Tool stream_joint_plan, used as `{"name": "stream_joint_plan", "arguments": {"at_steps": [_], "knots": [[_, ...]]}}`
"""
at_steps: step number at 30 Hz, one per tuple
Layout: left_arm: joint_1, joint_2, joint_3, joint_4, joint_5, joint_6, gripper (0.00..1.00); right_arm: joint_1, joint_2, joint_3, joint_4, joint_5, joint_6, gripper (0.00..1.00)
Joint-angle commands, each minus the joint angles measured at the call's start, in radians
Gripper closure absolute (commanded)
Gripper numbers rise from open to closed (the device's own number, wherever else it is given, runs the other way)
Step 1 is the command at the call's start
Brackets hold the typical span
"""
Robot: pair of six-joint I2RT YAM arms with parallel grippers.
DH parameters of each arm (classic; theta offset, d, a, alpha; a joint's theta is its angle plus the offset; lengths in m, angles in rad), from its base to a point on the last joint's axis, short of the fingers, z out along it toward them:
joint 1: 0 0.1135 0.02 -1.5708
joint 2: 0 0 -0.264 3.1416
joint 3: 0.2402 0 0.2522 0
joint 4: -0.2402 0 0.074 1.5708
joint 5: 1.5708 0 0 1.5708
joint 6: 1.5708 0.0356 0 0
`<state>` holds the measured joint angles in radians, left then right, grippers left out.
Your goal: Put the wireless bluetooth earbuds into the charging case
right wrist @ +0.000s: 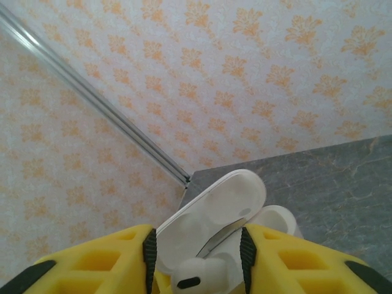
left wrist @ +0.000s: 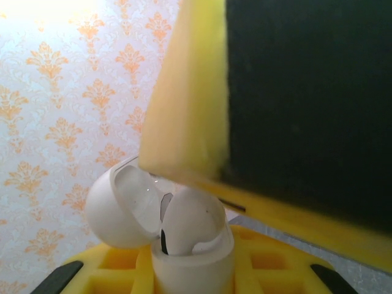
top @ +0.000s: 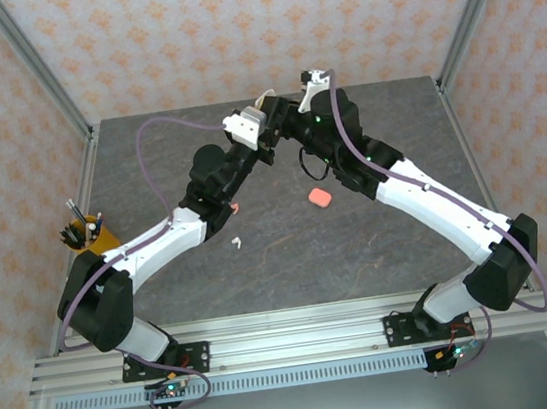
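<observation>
Hiding stem of white earbud (left wrist: 191, 223): open case (left wrist: 196, 271), clamped by left fingers (left wrist: 116, 262).

So the left arm (top: 157, 242) and right arm (top: 434, 198) lean in nose to nose over the far middle of the grey table (top: 130, 183), pink case (top: 320, 196) and white earbud (top: 237, 241) lying loose nearer, pen cup (top: 84, 232) at the left edge.

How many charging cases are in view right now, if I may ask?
2: the open white case in the left gripper, and the pink case on the table. More may be hidden.
</observation>
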<state>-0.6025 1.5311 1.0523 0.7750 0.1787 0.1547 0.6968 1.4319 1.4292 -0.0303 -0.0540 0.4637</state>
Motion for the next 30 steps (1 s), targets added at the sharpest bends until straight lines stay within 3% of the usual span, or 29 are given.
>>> {"name": "stream_joint_plan", "arguments": {"at_steps": [1,7,18,23,30], "knots": [[-0.008,-0.043,0.022,0.105,0.022,-0.006,1.00,-0.036,0.001,-0.005,-0.030,-0.015,0.059,0.50],[-0.008,-0.048,0.005,0.103,0.030,-0.012,1.00,-0.060,-0.011,0.028,-0.038,-0.049,0.067,0.42],[-0.005,-0.092,-0.047,0.080,0.024,0.001,1.00,-0.076,-0.110,0.013,-0.073,-0.010,0.064,0.38],[0.006,-0.158,-0.116,0.053,0.020,0.007,1.00,-0.077,-0.189,-0.007,-0.145,0.048,0.064,0.34],[0.060,-0.299,-0.217,-0.038,-0.015,0.022,1.00,-0.077,-0.222,-0.052,-0.380,0.110,0.123,0.34]]}}
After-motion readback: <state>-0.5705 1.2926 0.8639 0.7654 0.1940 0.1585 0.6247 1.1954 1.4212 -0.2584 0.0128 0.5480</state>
